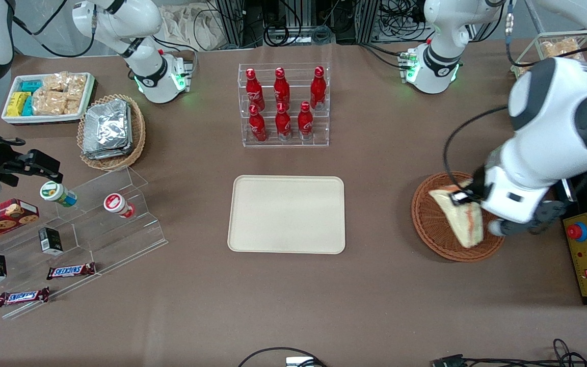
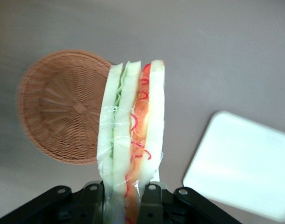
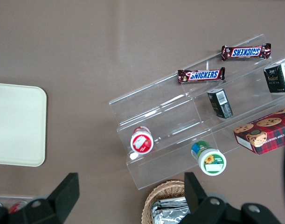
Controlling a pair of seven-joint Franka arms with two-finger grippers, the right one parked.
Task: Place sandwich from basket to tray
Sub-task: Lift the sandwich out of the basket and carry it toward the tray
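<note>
My left gripper (image 1: 469, 196) hangs above the reddish-brown woven basket (image 1: 428, 224), shut on the sandwich (image 1: 459, 216). The sandwich is a wrapped wedge of pale bread with orange-red and green filling, lifted clear of the basket. In the left wrist view the sandwich (image 2: 133, 135) stands between the two black fingers (image 2: 150, 201), with the empty basket (image 2: 63, 107) below it and the cream tray (image 2: 245, 163) off to one side. The tray (image 1: 287, 214) lies flat and bare at the table's middle, toward the parked arm's end from the basket.
A clear rack of red bottles (image 1: 283, 104) stands farther from the front camera than the tray. A yellow control box (image 1: 586, 255) sits by the basket at the working arm's end. Clear stepped shelves with snacks (image 1: 69, 239) and a tan basket of foil packs (image 1: 110, 130) lie toward the parked arm's end.
</note>
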